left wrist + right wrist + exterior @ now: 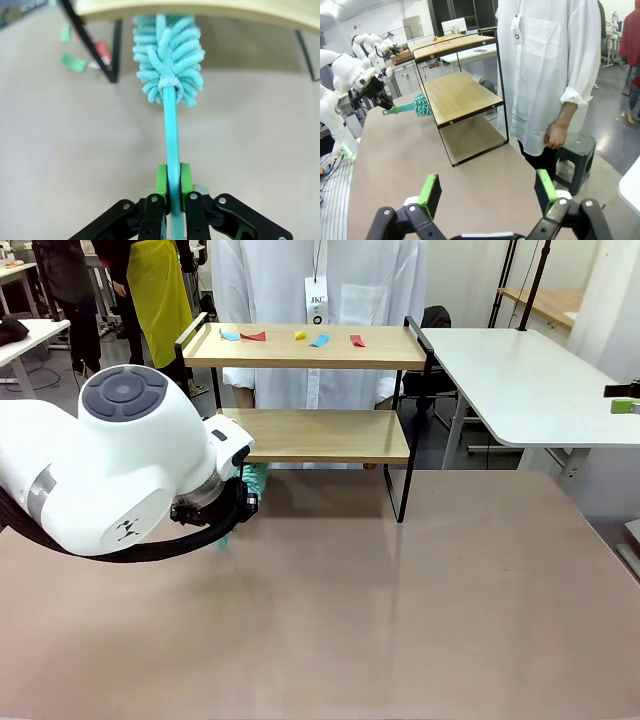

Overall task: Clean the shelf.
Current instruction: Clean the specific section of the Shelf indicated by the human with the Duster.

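My left end effector (173,177) is clenched on the thin teal handle of a duster (169,57). The left wrist view shows the green pads pinching the handle, with the fluffy head just under the edge of the shelf's lower board, above the counter (240,130). It also shows green and red scraps (72,62) on the counter beside a black leg.

From the front, my left arm (120,455) covers that grip, leaving a bit of teal beside the lower board. There the shelf (320,435) stands at the counter's far side, in front of a person in a white coat (320,280). Five small pieces (299,335), blue, red and yellow, lie in a row on its top board.

My right end effector (487,192) is released, its jaws wide with nothing between them. Its view takes the shelf from the side, where the top board's pieces are hard to make out.
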